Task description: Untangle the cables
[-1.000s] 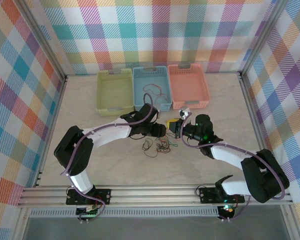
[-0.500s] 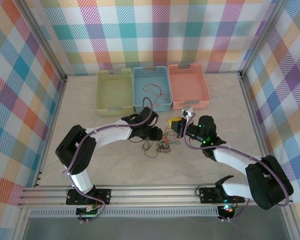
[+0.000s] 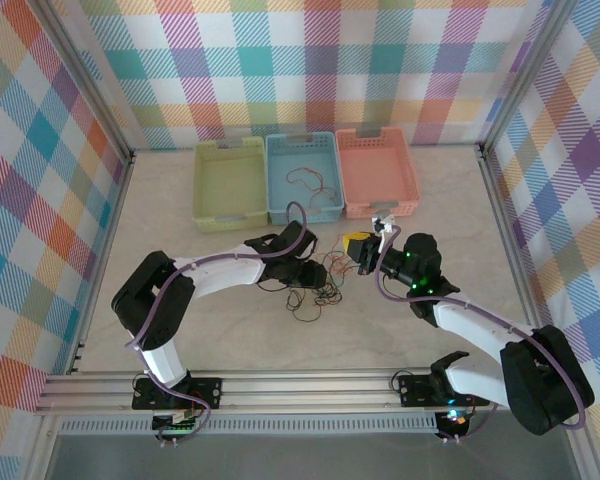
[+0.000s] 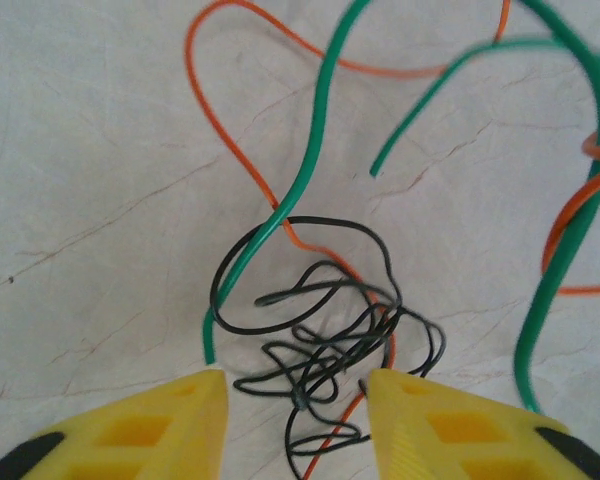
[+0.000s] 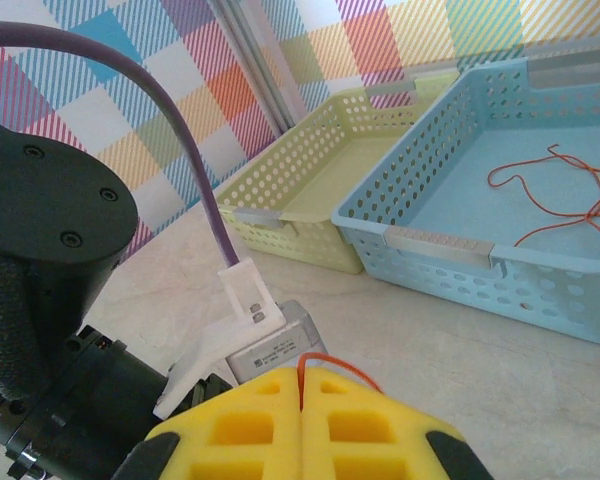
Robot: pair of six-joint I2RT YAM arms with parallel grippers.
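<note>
The cables (image 3: 320, 288) lie in a small tangle of black, green and red-orange wire on the table between the two arms. In the left wrist view a knot of black cable (image 4: 320, 345) sits between my left gripper's (image 4: 298, 405) open yellow fingers, with a green cable (image 4: 315, 130) and an orange cable (image 4: 230, 125) looping away from it. My left gripper (image 3: 315, 274) hovers low over the tangle. My right gripper (image 3: 356, 245) is to the right of the tangle, lifted. Its fingers are shut (image 5: 302, 385) on a thin orange cable (image 5: 330, 363).
Three baskets stand at the back: yellow-green (image 3: 229, 185), blue (image 3: 277, 160) with a loose orange cable (image 3: 306, 180) inside, and pink (image 3: 376, 172). In the right wrist view the blue basket (image 5: 450, 250) and the yellow-green basket (image 5: 310, 150) sit beyond the left arm's wrist camera (image 5: 265, 335).
My right gripper has drawn back to the right and up with the orange cable, stretching the tangle. My left gripper has shifted slightly down and toward the front over the black knot.
</note>
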